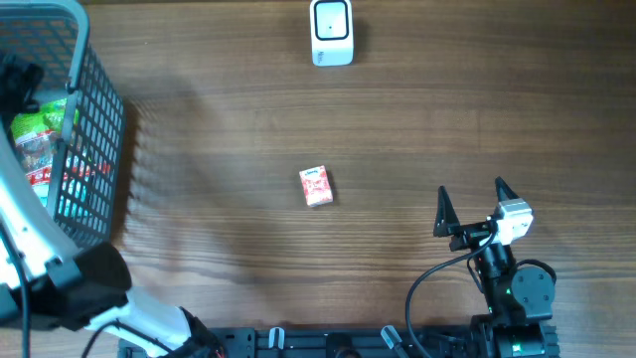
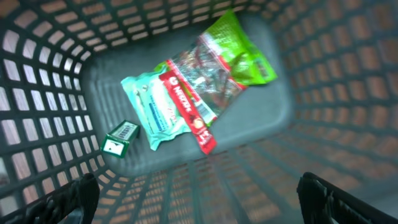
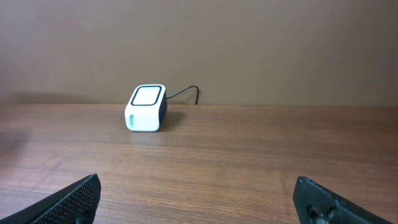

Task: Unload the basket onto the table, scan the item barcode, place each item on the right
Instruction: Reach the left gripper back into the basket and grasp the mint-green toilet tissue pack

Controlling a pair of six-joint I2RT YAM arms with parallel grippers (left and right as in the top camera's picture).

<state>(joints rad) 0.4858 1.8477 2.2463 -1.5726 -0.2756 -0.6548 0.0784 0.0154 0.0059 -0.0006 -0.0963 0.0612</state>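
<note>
My left gripper point(image 2: 199, 208) hangs open inside the dark mesh basket point(image 2: 43, 93), above its contents and touching none of them. On the basket floor lie a green packet point(image 2: 242, 53), a red and clear snack packet point(image 2: 196, 93), a teal packet point(image 2: 149, 109) and a small green box point(image 2: 119, 137). A small pink-red box point(image 1: 315, 186) lies alone in the middle of the table. The white barcode scanner point(image 1: 331, 32) stands at the far edge, also seen as the scanner point(image 3: 147, 108) in the right wrist view. My right gripper point(image 1: 470, 189) is open and empty, low over the table at the near right.
The basket point(image 1: 94, 129) fills the left end of the wooden table, with my left arm point(image 1: 30, 239) reaching over its near rim. The scanner's black cable point(image 3: 186, 92) runs off behind it. A plain wall backs the table.
</note>
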